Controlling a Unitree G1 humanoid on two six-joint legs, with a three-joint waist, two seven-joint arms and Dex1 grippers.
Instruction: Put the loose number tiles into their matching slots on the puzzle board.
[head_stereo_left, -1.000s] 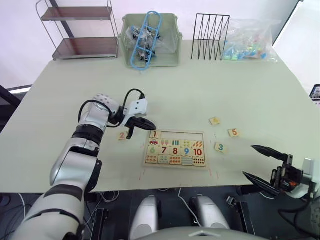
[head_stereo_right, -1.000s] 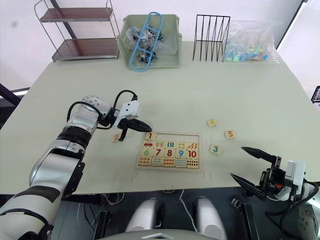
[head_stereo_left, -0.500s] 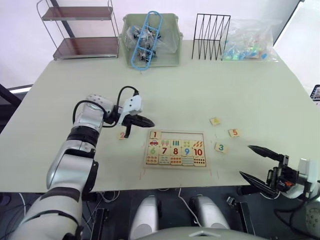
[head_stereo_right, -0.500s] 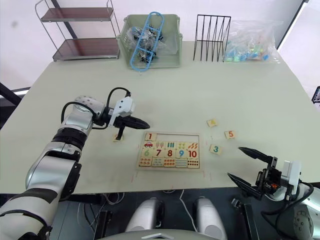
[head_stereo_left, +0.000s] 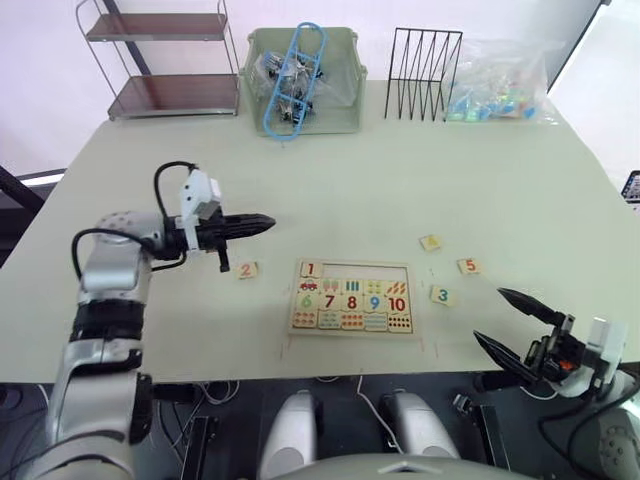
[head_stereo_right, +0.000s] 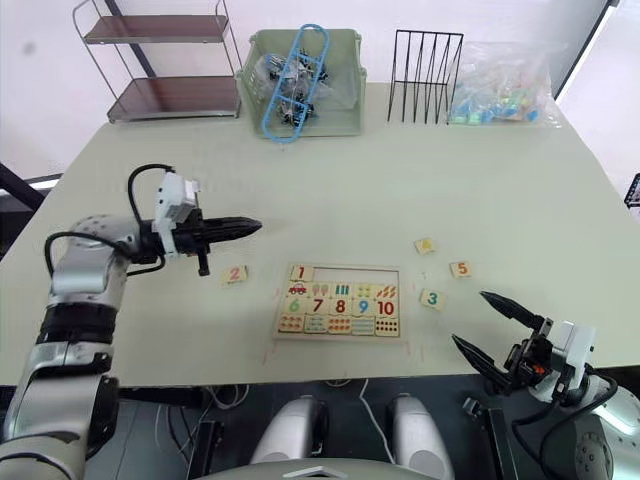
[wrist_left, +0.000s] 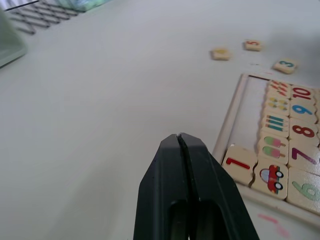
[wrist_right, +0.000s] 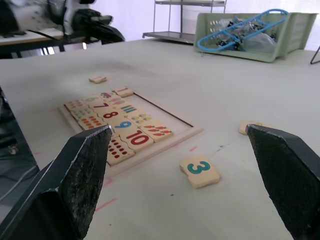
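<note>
Left arm: reaches in from the robot's left, elbow bent, forearm roughly level above the worktop.
Left hand (head_stereo_left: 262, 222): raised off the surface, pointing toward the robot's right; its two black fingers (wrist_left: 170, 170) are pressed together with nothing between them.
Right arm: low at the near right edge, wrist just past the worktop's front.
Right hand (head_stereo_left: 512, 325): fingers (wrist_right: 82, 165) spread wide apart, holding nothing, pointing inward.

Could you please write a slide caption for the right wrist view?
Open right pincer frames the green 3 tile lying loose beside the pale-wood puzzle board.
</note>
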